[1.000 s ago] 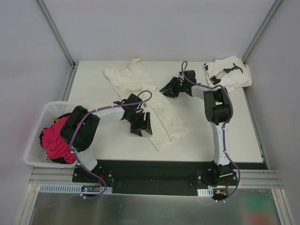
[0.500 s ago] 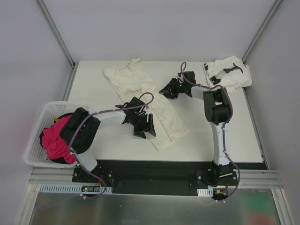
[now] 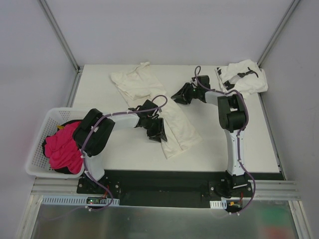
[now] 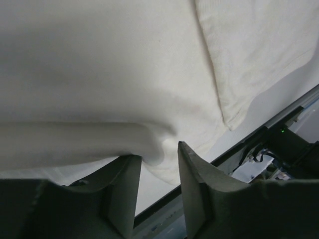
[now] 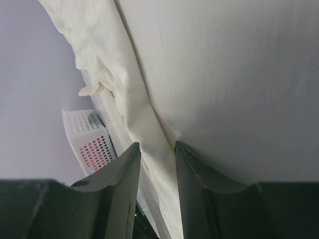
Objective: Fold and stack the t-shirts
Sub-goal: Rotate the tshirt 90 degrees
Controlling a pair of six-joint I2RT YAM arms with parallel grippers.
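Off the table's (image 3: 124, 154) 8 o'clock edge stood a white perforated plastic basket (image 3: 37, 129) heaped with crumpled pink cloth (image 3: 60, 149). Bare tabletop lay open between the basket and the cloth strip, and again along the near edge.

The left gripper (image 3: 158, 130) sat at the 7 o'clock edge of the cream-white t-shirt (image 3: 172, 117), a long soft band running from 11 o'clock down to 5 o'clock across the table's middle. Its fingers stood apart, a rolled hem (image 4: 149, 144) of the matte cloth touching only one of them.

At the band's 2 o'clock edge the right gripper (image 3: 180, 94) stood part open around a rumpled ridge of the same shirt (image 5: 134, 99), the fold filling its gap (image 5: 157, 144). Smooth bare table lay open to its right.

The printed t-shirt (image 3: 244, 77), white with black marks, lay bunched in the 1 o'clock corner, against the table's right edge and well apart from both grippers.
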